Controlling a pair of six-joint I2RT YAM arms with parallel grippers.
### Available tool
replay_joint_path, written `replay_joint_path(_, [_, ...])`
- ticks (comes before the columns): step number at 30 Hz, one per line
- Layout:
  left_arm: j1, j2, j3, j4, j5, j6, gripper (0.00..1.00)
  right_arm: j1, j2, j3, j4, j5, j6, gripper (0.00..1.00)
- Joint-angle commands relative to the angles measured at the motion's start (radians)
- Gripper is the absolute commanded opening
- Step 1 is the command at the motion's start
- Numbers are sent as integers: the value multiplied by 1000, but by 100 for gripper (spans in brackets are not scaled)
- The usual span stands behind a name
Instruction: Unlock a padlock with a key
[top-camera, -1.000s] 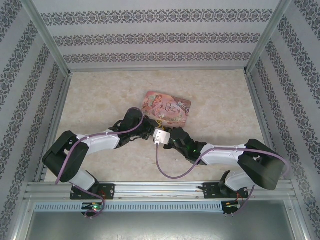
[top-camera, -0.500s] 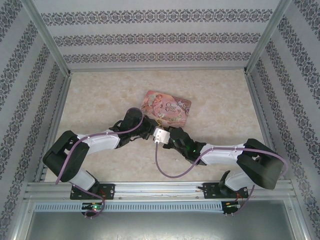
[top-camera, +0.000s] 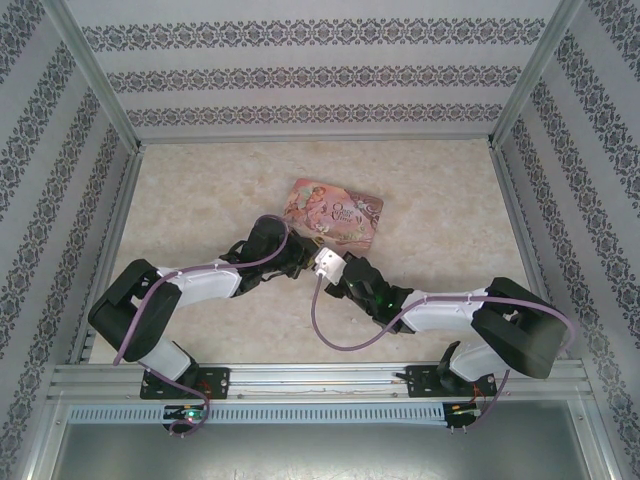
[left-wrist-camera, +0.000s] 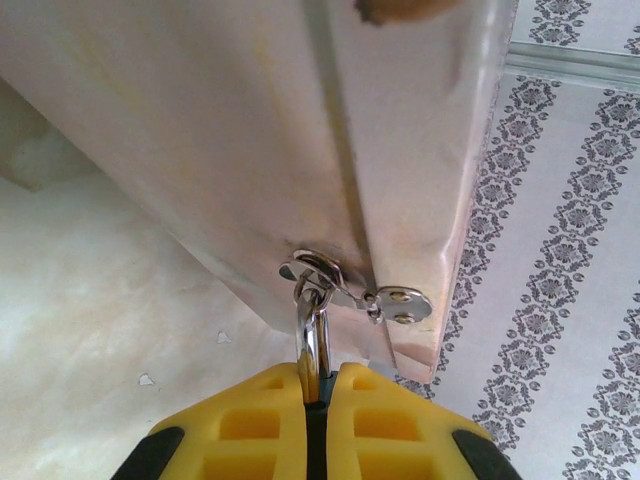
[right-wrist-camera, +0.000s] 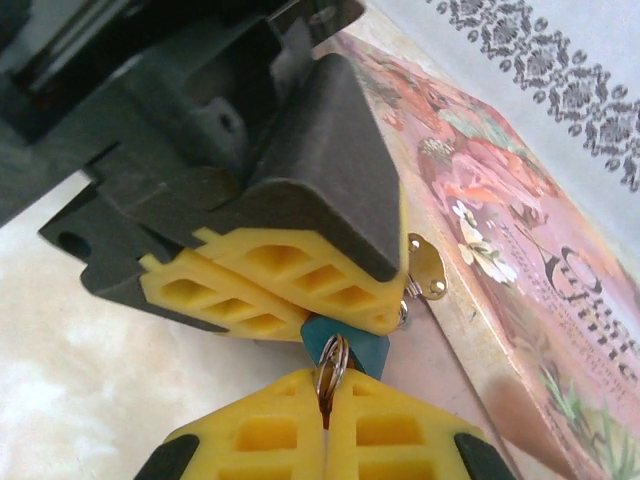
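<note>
Shows both arms meeting at centre frame of the top view, just below the near edge of the pink tin (top-camera: 335, 215) lying on the surface (top-camera: 200, 200). Finds the left tool (left-wrist-camera: 318, 382), at bottom centre of the left wrist view, pressed together on the thin silver shackle (left-wrist-camera: 312, 335) of the padlock (right-wrist-camera: 358, 347), the loop threaded through the hasp (left-wrist-camera: 318, 272) on the tin's edge. Locates the padlock's teal body at lower middle of the right wrist view, sandwiched between the left tool's yellow pads (right-wrist-camera: 270, 275) above and the right tool (right-wrist-camera: 326, 388) below, beside the tin. Finds the right tool pressed together on a small metal ring and dark stem, judged to be the key (right-wrist-camera: 331, 362), touching the teal body; leaves seating depth in the keyway untold, being hidden by the pads. Points to turning the key as the likely next step. Flags four hazards: slipping of the thin key within the pads under torque, owing to so narrow a grip; swivelling of the whole padlock about its shackle rather than of the cylinder, owing to a hold on the loop alone; dragging or tilting of the light tin through the hasp; clashing of the two tools, crowded pad to pad.
</note>
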Motion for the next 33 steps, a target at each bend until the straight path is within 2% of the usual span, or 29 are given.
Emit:
replay_joint_path(1, [-31,20,19,53,41,6,0,-8,3,-28,142,70,195,0])
replay_joint_path(5, [-40,40,19,67,38,5,0,-1,19,-68,216,70,320,0])
replay_joint_path(16, [-57,90,4,102,20,18,1,27,107,-149,312,117,442,0])
replay_joint_path(25, [-41,65,-4,31,1,95,21,32,128,-177,312,152,503,0])
replay_joint_path(29, [-21,27,-21,18,-4,122,26,33,122,-204,321,169,569,0])
replay_joint_path(33, [-2,-38,-25,-62,-29,171,32,33,95,-238,326,179,632,0])
